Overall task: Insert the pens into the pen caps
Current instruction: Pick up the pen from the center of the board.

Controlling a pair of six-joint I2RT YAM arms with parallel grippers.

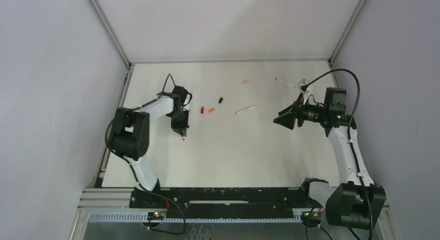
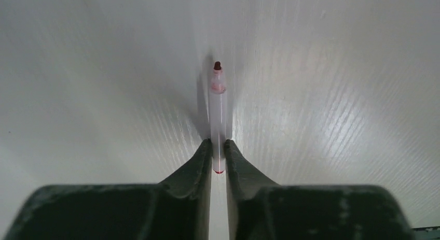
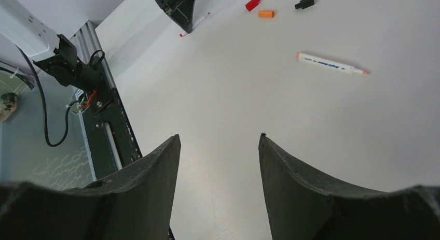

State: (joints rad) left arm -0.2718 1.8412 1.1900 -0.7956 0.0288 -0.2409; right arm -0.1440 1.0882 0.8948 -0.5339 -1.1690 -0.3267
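My left gripper [image 2: 218, 144] is shut on the rear end of a white pen [image 2: 218, 113], whose red tip points away over the table. From above, that left gripper [image 1: 181, 128] sits at the table's left with the red-tipped pen [image 1: 183, 138] sticking out toward the near side. A red cap [image 1: 202, 110], an orange cap [image 1: 211, 110], a black cap [image 1: 221, 100] and a pinkish cap [image 1: 245, 81] lie loose. Two more pens lie flat, one mid-table [image 1: 246, 110] and one at the far right [image 1: 285, 82]. My right gripper [image 1: 284, 121] hangs open, holding nothing.
The right wrist view shows its open gripper [image 3: 219, 139] above bare table, with the mid-table pen [image 3: 332, 64], red cap [image 3: 253, 3], orange cap [image 3: 266, 14] and black cap [image 3: 305, 2] beyond. White walls enclose the table; a black rail [image 1: 218, 196] runs along the near edge.
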